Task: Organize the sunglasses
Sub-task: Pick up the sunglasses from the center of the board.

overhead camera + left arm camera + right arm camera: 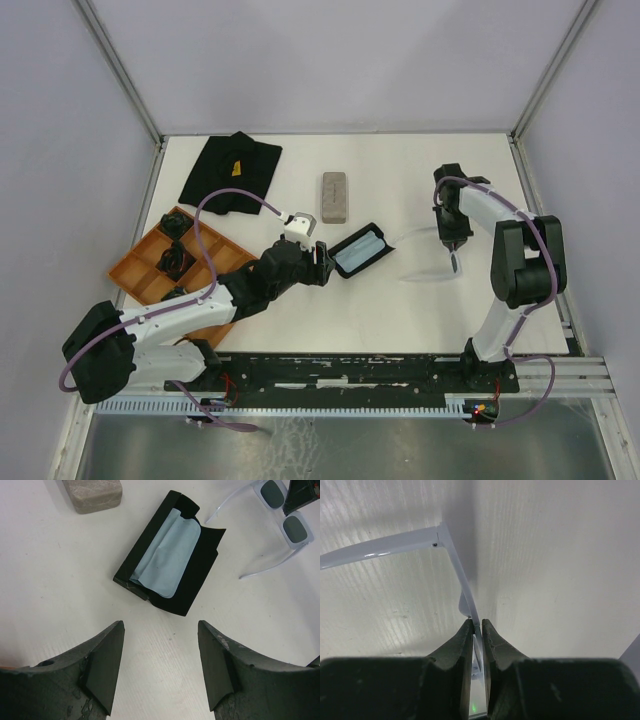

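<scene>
The pale-framed sunglasses (296, 530) were found on the white table (400, 180), right of centre, with both temples unfolded and the lenses dark. Their front was pinched between the narrowed jaws of the right gripper (476, 627), seemingly near the bridge between the 2 lenses. Just to their left an open black case (205, 565) was laid, with a light blue cloth (167, 550) spread inside it. The left gripper (160, 665) was held wide and empty, just short of that case. Further back a closed grey case (335, 197) was set, and a black fabric (215, 175) lay near the far left corner. In an orange tray (140, 262) at the left, dark objects were held that could not be identified.

The task was judged to be at an early stage: the pale pair was neither folded nor cased, and no black pair could be made out with certainty.

No readable writing was found. A small yellow mark (238, 167) on the fabric was too small to be read.
</scene>
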Available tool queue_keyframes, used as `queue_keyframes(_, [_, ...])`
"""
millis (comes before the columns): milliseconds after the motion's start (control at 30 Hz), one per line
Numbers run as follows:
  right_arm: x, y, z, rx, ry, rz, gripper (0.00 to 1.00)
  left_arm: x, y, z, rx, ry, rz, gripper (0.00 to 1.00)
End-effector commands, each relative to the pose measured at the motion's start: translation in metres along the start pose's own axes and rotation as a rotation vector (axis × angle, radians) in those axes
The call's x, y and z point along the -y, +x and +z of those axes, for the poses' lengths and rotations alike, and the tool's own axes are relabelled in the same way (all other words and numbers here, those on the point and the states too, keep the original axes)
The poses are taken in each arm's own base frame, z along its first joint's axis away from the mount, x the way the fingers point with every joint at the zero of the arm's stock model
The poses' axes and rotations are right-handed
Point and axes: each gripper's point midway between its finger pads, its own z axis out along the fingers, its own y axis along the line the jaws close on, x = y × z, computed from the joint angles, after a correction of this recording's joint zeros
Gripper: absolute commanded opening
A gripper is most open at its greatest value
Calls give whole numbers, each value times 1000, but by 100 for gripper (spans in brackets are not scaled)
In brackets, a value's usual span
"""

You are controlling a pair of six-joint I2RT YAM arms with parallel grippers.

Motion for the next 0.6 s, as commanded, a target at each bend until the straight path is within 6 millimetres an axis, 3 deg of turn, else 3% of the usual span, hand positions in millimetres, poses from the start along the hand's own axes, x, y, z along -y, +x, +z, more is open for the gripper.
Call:
queue_keyframes(0, [-9, -16, -7, 61, -67, 63, 19, 9, -24, -2, 67, 26, -15, 67])
queue_keyframes(233, [-5, -14, -5, 66, -71, 86, 31, 10, -24, -2, 67, 28, -15, 67])
queue_keyframes(567, [1, -9, -4, 59, -75, 99, 24, 11, -24, -1, 64, 34, -15, 67])
